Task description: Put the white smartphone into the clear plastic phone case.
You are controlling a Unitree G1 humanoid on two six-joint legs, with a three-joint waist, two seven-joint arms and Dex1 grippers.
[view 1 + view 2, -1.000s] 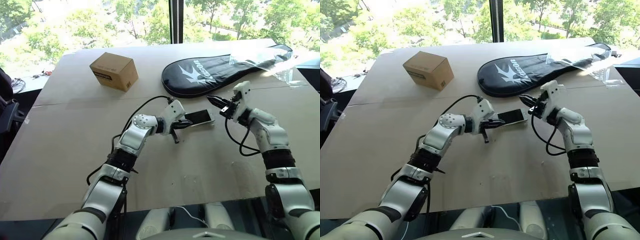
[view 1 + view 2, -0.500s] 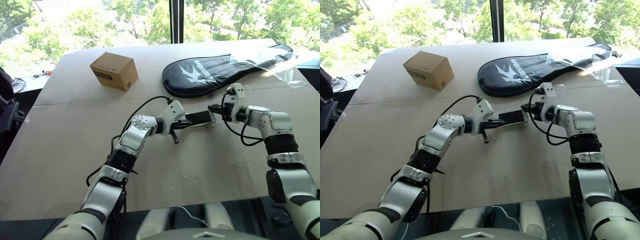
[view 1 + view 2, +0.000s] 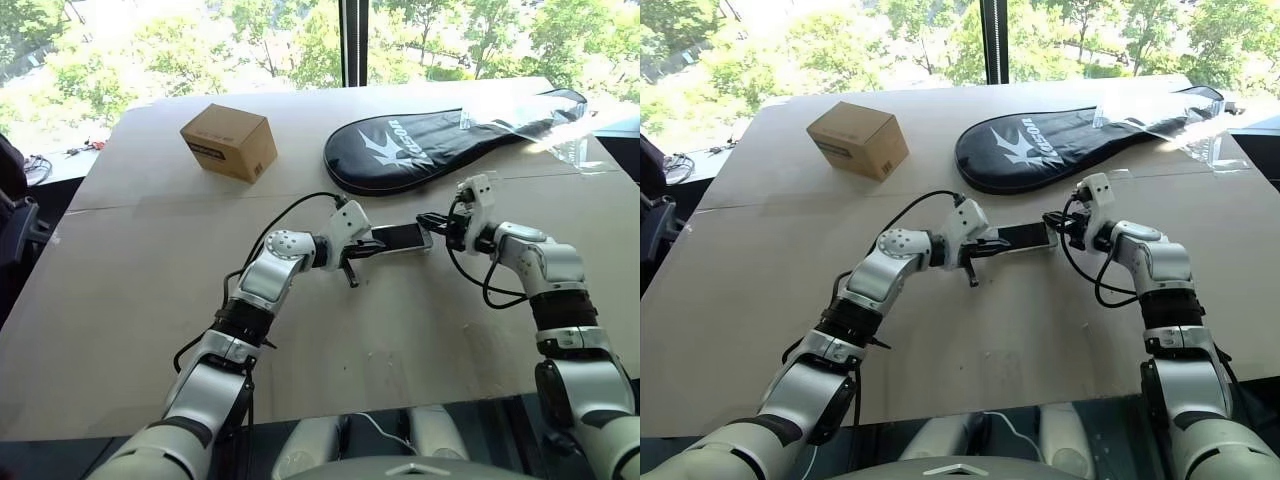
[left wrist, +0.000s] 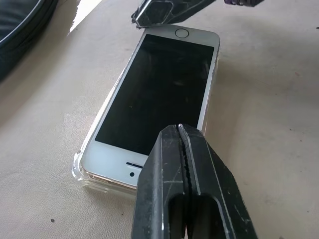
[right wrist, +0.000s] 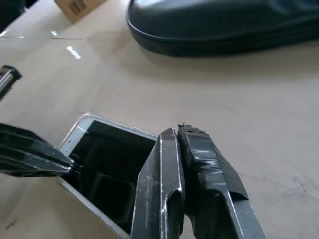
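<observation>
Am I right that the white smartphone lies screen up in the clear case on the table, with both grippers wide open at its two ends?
Not quite: both grippers are shut, not open. The left wrist view shows the left gripper closed over the white smartphone, which lies screen up in the clear case; the right wrist view shows the right gripper closed at the other end.

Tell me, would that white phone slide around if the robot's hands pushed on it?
Probably: the white smartphone lies flat on the smooth table, so it would likely slide, not tip. It looks rigid. Its clear plastic phone case may add slight grip.

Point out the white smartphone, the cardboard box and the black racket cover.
white smartphone (image 4: 164, 89): left wrist view, middle of dark screen.
cardboard box (image 3: 222, 128): left eye view, top face.
black racket cover (image 3: 400, 150): left eye view, wide head part.
</observation>
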